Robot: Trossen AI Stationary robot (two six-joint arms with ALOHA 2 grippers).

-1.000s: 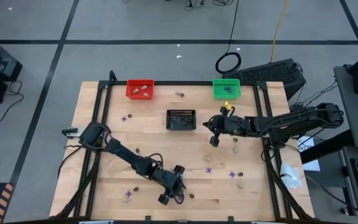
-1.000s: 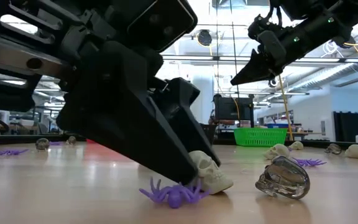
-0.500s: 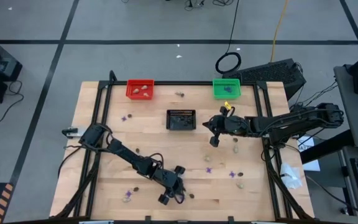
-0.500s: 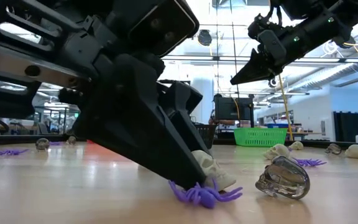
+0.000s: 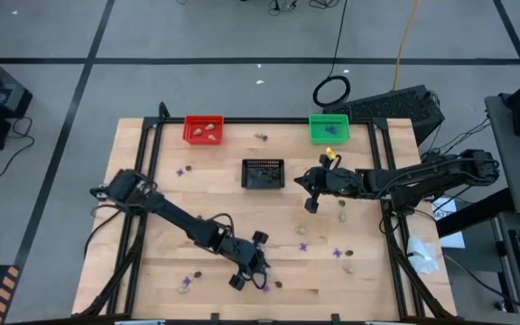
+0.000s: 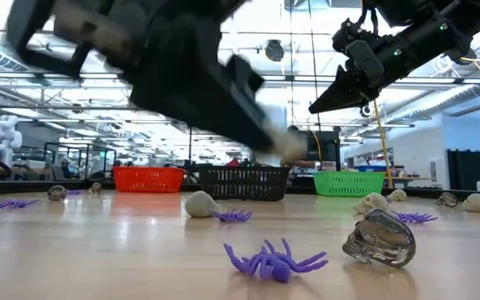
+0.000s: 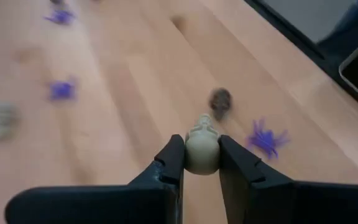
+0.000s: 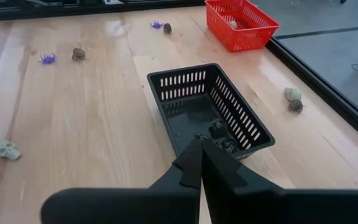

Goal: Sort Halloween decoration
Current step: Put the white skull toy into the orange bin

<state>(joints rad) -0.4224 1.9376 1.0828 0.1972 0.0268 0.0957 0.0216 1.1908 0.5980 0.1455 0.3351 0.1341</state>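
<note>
My left gripper (image 5: 249,271) hangs over the table's near middle, shut on a pale beige skull (image 7: 202,149). In the low view the skull (image 6: 290,147) shows blurred, well above the wood. Below it, a purple spider (image 6: 273,261) and a clear grey skull (image 6: 379,237) rest on the table. My right gripper (image 5: 311,204) hangs shut with nothing in it, right of the black basket (image 5: 264,173), and it looks down on that basket in its own view (image 8: 199,163). My left gripper pinches the beige skull by its two sides (image 7: 191,155) between the two fingertips (image 7: 174,155), right at their free ends. The fingers slant downward from the table's left. The skull is lifted clear of the table, its face end pointing away from the wrist.
A red basket (image 5: 204,129) and a green basket (image 5: 329,127) stand at the far edge, either side of the black one. More purple spiders (image 5: 302,246), beige skulls (image 8: 5,149) and dark skulls (image 7: 221,101) lie scattered over the wood. A black frame borders the table.
My left gripper has shut on the beige skull and risen with it, lifting it clear of the table. While closing, it nudged the purple spider a little sideways, and the spider stays on the wood.
</note>
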